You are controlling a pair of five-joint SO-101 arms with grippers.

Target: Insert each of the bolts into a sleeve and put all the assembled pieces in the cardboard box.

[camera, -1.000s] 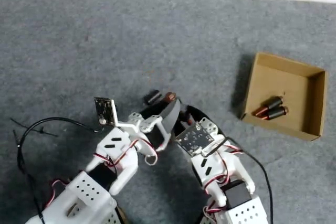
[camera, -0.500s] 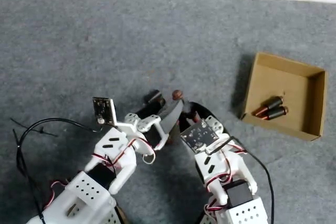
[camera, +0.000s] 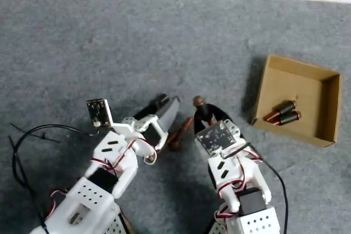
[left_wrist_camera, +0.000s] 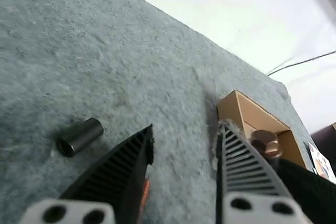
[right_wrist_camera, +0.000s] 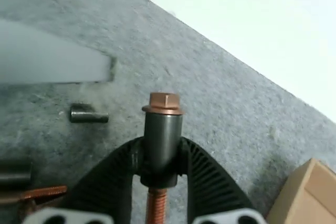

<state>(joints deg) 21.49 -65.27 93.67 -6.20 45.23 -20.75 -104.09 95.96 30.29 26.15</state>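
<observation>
Since a second ago the two arms have drawn apart. The left gripper point(left_wrist_camera: 186, 129), which then sat pressed against the other at the middle of the mat point(camera: 109, 42), has pulled back to its own side, and its jaws now stand spread with nothing between them. The right gripper point(right_wrist_camera: 161, 148) has swung toward the box point(camera: 299, 89) and pinches the assembly point(right_wrist_camera: 163, 129), a dark sleeve with a copper bolt through it. The assembly is upright, with the hex head on top and the thread showing below the fingers. With the grippers parted, a loose bolt point(camera: 181, 132) shows lying on the mat between the two arms. The loose sleeve point(camera: 159, 101) lies on its side where it lay before, just beside the left gripper's tips and outside its jaws. The box sits well off to the right of the held assembly, and two finished pieces point(camera: 282, 113) lie side by side in it. In the right wrist view, one pale finger of the left gripper cuts across the mat beyond the loose sleeve. A black cable point(camera: 38, 130) loops on the mat beside the left arm.
</observation>
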